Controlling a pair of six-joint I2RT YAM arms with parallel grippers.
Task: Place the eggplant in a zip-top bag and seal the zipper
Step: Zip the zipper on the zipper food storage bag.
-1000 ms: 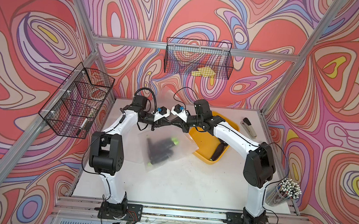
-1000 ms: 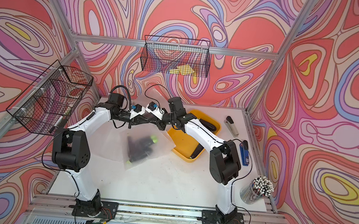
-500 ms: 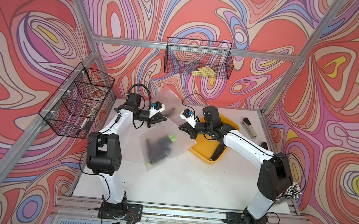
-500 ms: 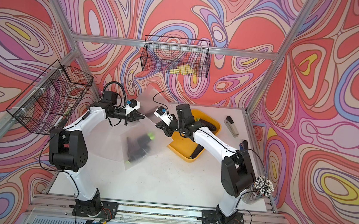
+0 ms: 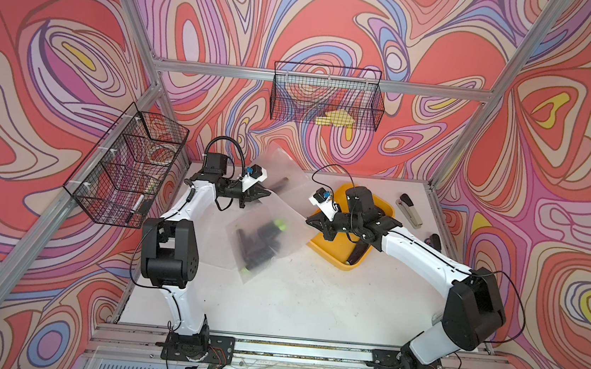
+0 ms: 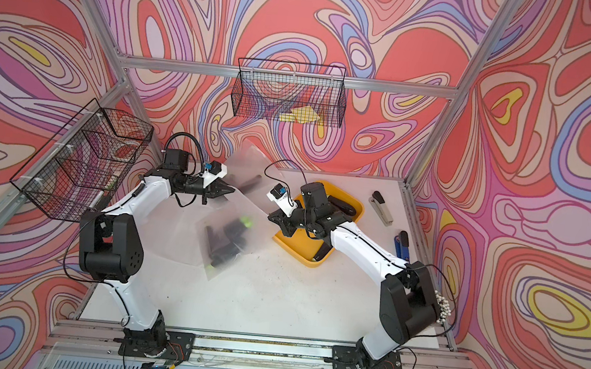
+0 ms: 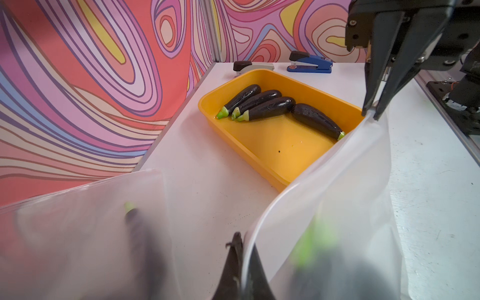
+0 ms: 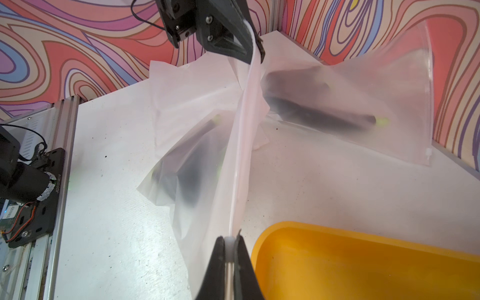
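Both grippers have drawn apart since a second ago, when they were pinched nose to nose at the middle of the bag's mouth. Now the left gripper (image 5: 264,192) sits up and left of frame centre, and the right gripper (image 5: 311,223) has slid off toward the yellow plastic tray (image 5: 331,259). Between them the white zipper strip (image 8: 241,145) of the frosted translucent zip-top bag (image 5: 290,238) runs taut, and each gripper is clamped shut on one end of it, as the right wrist view shows plainly. Dark purple eggplants with green caps (image 5: 258,243) lie inside the bag's sagging belly, which rests on the white desk (image 5: 294,296) just left of the tray. So the loading looks done and the sealing pass seems at or near its end, though I cannot tell whether the track is pressed closed along its whole run. What is left, I'd judge, is confirming that and letting go. Four spare eggplants (image 7: 259,104) lie in the tray, and a second frosted bag (image 5: 282,171) lies behind.
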